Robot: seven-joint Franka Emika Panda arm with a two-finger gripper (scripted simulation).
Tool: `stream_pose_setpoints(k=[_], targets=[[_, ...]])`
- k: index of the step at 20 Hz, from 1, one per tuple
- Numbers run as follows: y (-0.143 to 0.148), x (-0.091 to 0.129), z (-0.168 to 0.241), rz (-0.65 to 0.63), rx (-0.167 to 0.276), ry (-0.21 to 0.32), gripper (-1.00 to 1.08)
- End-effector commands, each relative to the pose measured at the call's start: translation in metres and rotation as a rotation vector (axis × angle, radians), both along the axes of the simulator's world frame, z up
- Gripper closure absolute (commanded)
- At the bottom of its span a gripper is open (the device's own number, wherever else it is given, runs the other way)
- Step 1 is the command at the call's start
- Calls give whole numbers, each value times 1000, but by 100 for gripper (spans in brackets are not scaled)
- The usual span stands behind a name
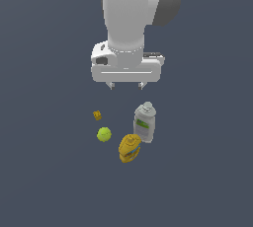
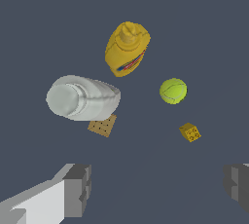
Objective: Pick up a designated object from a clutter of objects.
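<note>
Gripper [image 1: 126, 86] hangs wide open and empty, seemingly above the tiny cube [image 1: 97, 115].

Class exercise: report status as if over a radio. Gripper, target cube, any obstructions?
Gripper open, empty, above the clutter. Tiny orange cube untouched on the floor. Ball close beside it; bottle and yellow container farther off.
</note>
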State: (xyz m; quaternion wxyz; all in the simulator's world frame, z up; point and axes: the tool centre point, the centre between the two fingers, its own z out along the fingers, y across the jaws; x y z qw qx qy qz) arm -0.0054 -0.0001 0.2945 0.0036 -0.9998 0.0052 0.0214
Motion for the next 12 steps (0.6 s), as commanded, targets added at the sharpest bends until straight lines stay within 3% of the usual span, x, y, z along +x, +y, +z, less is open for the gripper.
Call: stream_pose_setpoints(k=[1, 12], targets=[[0, 0, 0, 0, 0, 0, -92], [22, -7, -7, 62, -30, 22, -92]])
